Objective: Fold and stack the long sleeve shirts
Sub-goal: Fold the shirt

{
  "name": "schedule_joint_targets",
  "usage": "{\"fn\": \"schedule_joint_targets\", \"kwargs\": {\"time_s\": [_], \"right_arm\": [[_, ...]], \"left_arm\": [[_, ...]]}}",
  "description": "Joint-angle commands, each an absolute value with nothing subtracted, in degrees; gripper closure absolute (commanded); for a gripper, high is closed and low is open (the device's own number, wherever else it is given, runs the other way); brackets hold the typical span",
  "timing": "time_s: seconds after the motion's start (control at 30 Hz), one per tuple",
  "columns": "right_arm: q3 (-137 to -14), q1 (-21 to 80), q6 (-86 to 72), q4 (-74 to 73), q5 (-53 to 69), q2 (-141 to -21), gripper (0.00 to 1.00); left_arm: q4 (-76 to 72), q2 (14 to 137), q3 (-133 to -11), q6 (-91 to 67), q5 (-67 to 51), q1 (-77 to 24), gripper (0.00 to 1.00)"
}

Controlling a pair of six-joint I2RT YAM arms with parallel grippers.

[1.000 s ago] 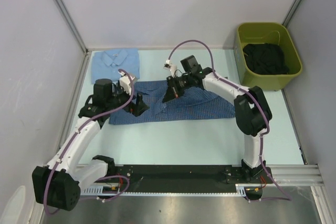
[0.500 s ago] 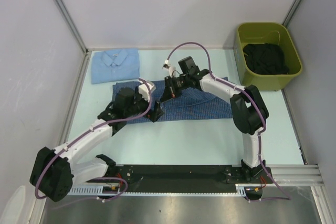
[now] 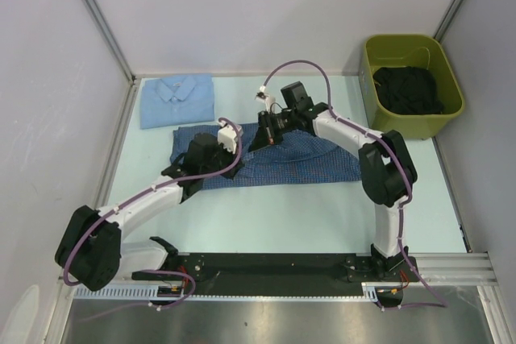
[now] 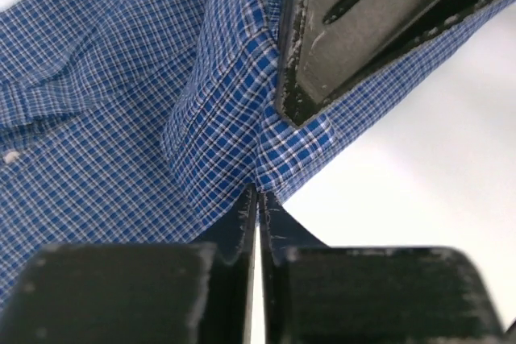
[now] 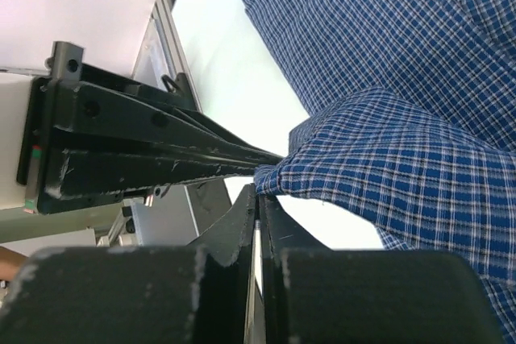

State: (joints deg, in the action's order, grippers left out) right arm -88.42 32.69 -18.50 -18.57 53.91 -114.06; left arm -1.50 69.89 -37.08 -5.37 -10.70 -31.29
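The medium blue checked long sleeve shirt [image 3: 302, 159] lies spread across the middle of the table. Both grippers pinch a raised fold of it at its left part, close side by side. My left gripper [image 3: 244, 147] is shut on the cloth edge [image 4: 260, 187], with the checked cloth [image 4: 121, 118] stretching away ahead of it. My right gripper [image 3: 262, 141] is shut on a neighbouring bit of the same fold [image 5: 260, 185], and the rest of the shirt [image 5: 387, 78] hangs to its right. The pale blue shirt [image 3: 177, 101] lies folded at the far left corner.
A green bin [image 3: 371, 78] holding dark clothes stands at the far right. Grey walls close in the table on the left, back and right. The arms' base rail [image 3: 282, 267] runs along the near edge.
My left arm has swung right from the shirt's left end to beside the right gripper, and its jaws have closed on the cloth. The right gripper has kept its grip, shifting slightly.
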Motion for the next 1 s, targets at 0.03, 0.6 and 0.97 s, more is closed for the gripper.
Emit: {"fn": "schedule_joint_targets", "kwargs": {"time_s": [0.03,0.6,0.97], "right_arm": [[-88.16,31.64,-18.64,-17.13,56.52,-108.64,0.91],[-76.23,22.24,8.52,-24.1,45.79,-92.91,0.25],[-63.81,36.02,20.56,-8.28,28.14,-79.81,0.23]], "left_arm": [[-0.44,70.31,-41.83,-6.85,-11.07,-31.64,1.0],[-8.69,72.33,-46.05,-41.45,-34.1,-19.52,1.0],[-13.8,74.53,-48.87,-57.73,-31.82,-18.63,1.0]]}}
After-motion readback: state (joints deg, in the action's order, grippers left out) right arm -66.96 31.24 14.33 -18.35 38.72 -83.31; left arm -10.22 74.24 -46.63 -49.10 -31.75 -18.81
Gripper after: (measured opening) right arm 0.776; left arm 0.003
